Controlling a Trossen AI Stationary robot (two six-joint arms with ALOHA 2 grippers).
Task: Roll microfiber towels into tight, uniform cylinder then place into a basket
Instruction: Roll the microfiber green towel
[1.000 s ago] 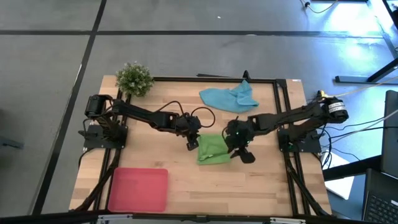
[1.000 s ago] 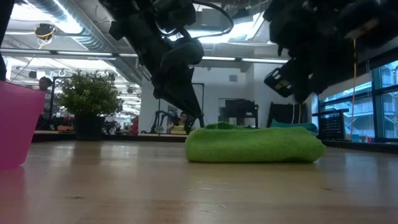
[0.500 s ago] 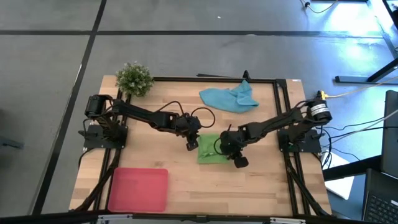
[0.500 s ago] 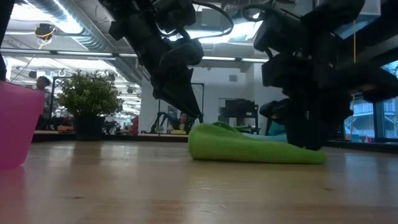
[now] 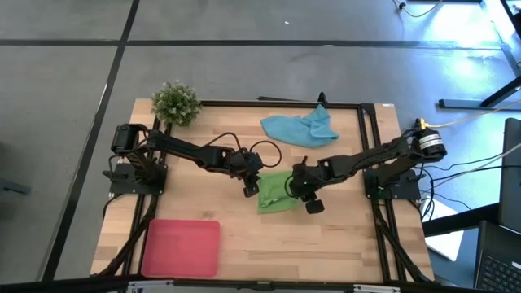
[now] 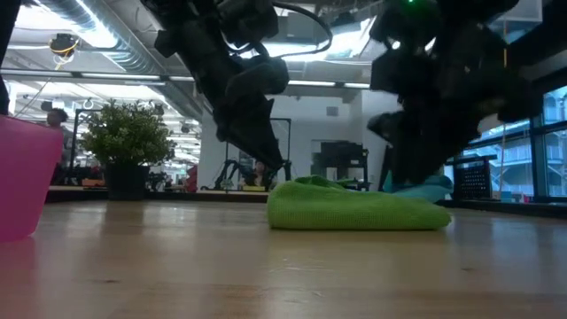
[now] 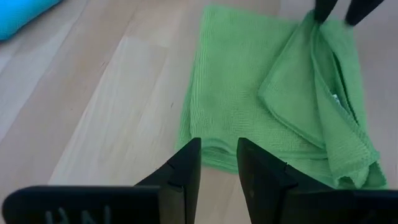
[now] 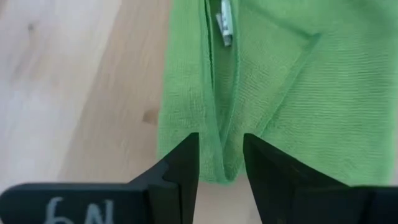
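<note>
Two towels: a green towel [image 5: 275, 194] lies folded at the middle of the table [image 5: 342, 236]; a blue towel [image 5: 299, 127] lies crumpled near the far edge, well apart from both arms.
Tray: the red tray [image 5: 181, 247] sits at the near left corner, holding nothing.
Left gripper: the left gripper [image 5: 251, 188] hovers at the green towel's left edge, fingers [image 7: 186, 168] narrowly apart with only a slim gap, pinching nothing.
Right gripper: the right gripper [image 5: 303, 195] is low at the towel's right edge; its fingers [image 8: 183, 163] hover over a folded edge of the cloth, with nothing between them.
Roll: not yet formed; the green towel is loosely doubled, one corner flapped over.
Handling: light, soft and limp by the look of it; it will likely sag and unfold unless pinned, and the nap should grip the wood a little.
Hold: best taken at a folded edge or corner, through all layers, with the opposite edge pressed down.
Plant: a small plant [image 5: 176, 103] stands at the far left corner.
</note>
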